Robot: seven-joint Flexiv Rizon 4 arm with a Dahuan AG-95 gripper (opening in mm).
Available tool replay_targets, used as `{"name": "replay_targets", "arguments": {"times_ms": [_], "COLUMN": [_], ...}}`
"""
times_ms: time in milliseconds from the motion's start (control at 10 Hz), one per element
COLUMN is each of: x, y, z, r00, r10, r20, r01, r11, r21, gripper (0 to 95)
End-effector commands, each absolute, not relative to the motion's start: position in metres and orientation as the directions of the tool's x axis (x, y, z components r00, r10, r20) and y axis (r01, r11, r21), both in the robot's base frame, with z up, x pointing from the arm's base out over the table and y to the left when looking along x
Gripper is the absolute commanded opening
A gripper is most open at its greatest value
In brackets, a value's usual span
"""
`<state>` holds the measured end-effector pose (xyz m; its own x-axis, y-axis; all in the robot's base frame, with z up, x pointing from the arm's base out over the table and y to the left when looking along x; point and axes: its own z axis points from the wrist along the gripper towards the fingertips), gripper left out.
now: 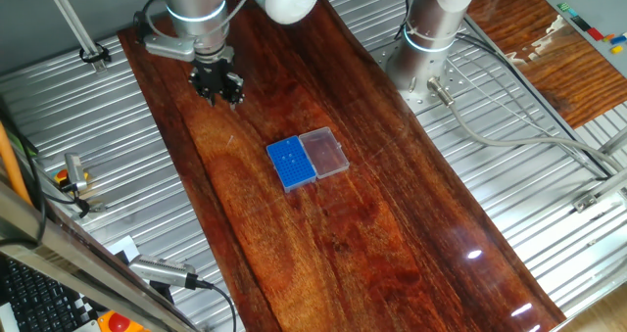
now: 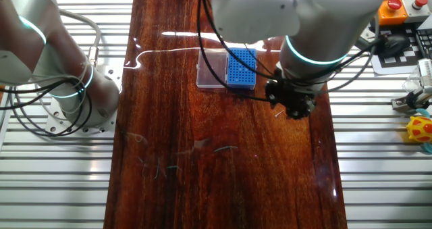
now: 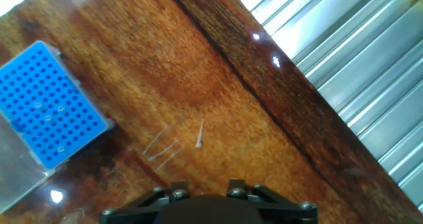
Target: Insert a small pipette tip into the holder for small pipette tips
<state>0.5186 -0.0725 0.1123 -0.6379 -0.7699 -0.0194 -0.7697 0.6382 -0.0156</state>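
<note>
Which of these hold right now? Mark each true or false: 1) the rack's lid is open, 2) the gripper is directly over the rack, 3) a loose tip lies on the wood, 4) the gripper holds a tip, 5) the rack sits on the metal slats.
1) True: the clear lid lies flat beside the blue rack.
2) False: the gripper is off to one side of the rack, over bare wood.
3) True: a small tip lies on the wooden board below the hand.
4) False: hand view shows nothing between the fingers; the tip is on the board.
5) False: the rack rests on the wooden board, not on the slats.
</note>
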Motion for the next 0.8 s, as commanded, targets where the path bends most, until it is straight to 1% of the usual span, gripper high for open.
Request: {"name": "replay_targets", "arguments": {"times_ms": [100, 400, 500, 800], "x": [0.52, 0.521, 0.529, 0.548], "y": [-0.073, -0.072, -0.069, -0.065], "z": [0.11, 0.11, 0.099, 0.072], "r00": [-0.645, -0.648, -0.656, -0.64], "r10": [-0.764, -0.761, -0.755, -0.767], "r20": [-0.013, 0.005, 0.011, 0.029], "r01": [-0.764, -0.761, -0.755, -0.767], "r11": [0.645, 0.648, 0.656, 0.641], "r21": [-0.007, -0.004, 0.0, 0.021], "gripper": [19.0, 19.0, 38.0, 38.0]}}
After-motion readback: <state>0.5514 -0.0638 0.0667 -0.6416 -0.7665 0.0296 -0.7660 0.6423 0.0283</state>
